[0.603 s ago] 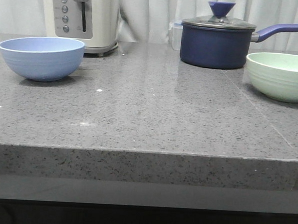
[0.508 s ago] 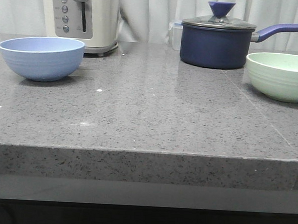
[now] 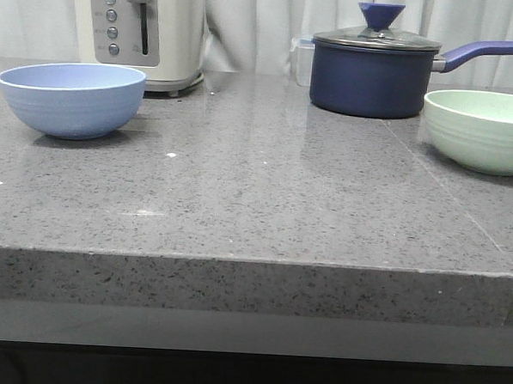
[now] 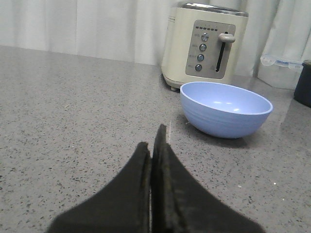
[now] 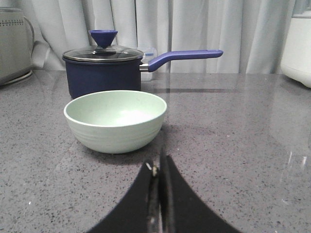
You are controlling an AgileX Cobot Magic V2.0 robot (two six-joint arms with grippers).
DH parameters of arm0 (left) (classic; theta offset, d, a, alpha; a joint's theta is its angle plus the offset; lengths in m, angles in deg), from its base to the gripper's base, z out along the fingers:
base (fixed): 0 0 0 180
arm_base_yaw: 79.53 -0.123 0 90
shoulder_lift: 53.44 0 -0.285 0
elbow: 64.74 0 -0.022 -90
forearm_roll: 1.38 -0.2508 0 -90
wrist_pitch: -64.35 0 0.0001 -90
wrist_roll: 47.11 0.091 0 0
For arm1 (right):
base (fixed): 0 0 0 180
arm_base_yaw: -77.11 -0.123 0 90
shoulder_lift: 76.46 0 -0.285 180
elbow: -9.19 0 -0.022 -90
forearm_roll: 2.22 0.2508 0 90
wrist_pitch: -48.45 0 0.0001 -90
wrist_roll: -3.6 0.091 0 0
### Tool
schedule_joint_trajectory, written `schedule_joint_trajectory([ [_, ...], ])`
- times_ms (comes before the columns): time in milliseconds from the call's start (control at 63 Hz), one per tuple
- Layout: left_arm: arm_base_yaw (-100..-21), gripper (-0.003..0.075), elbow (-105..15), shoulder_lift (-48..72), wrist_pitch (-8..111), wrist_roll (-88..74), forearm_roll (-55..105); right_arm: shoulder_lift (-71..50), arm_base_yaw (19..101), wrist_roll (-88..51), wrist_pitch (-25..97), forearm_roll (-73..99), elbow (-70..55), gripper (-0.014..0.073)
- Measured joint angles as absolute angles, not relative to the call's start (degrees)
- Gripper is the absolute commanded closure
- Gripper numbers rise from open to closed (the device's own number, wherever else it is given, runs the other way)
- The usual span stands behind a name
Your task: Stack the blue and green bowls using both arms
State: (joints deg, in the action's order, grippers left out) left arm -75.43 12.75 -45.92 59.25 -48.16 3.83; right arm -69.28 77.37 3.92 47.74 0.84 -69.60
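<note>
Nothing in the front view has moved against the earlier frames; both bowls, the pan and the toaster sit exactly as they did, and neither arm has entered that view. The left gripper (image 4: 154,145) has its fingers pressed together and holds nothing; the blue bowl (image 4: 226,108) stands upright on the counter ahead of it and off to one side, apart from the fingertips, with the cream toaster (image 4: 204,46) just behind the bowl. The right gripper (image 5: 159,170) is likewise closed and empty; the green bowl (image 5: 115,120) sits upright close ahead of its tips, not touched, with the navy saucepan (image 5: 104,68) under its glass lid directly beyond. Judgement: the task is at the approach stage, no bowl grasped, nothing stacked; the bowls lie well apart at opposite ends of the counter (image 3: 256,201). The next move would call for each pincer to open, advance to its own bowl's rim and take a wall between the fingers; one bowl must then be lifted clear and carried over the other. The surface is speckled grey stone, glossy, level, with a few pale specks and a square front edge; smooth bowls could slide on it under a sideways push. Pale curtains (image 5: 194,29) close off the room behind.
</note>
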Motion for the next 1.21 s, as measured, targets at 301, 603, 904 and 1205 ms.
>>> schedule_joint_trajectory([
  [301, -75.43, 0.0740, 8.85, -45.92, 58.23, -48.16, 5.68, -69.28, 77.37, 3.92, 42.94, 0.84, -65.05, 0.0657],
  [603, -75.43, 0.0740, -9.80, -45.92, 47.55, -48.16, 5.80, -67.31, 77.37, 3.92, 31.24, 0.84, -47.34, 0.0657],
  [904, -75.43, 0.0740, -27.02, -35.14, 34.22, -48.16, 5.80, -55.86, 77.37, 3.92, 22.80, 0.84, -34.10, 0.0657],
  [1205, -75.43, 0.0740, -29.74, -23.66, 28.10, -48.16, 5.80, -46.27, 77.37, 3.92, 14.96, 0.84, -31.13, 0.0657],
])
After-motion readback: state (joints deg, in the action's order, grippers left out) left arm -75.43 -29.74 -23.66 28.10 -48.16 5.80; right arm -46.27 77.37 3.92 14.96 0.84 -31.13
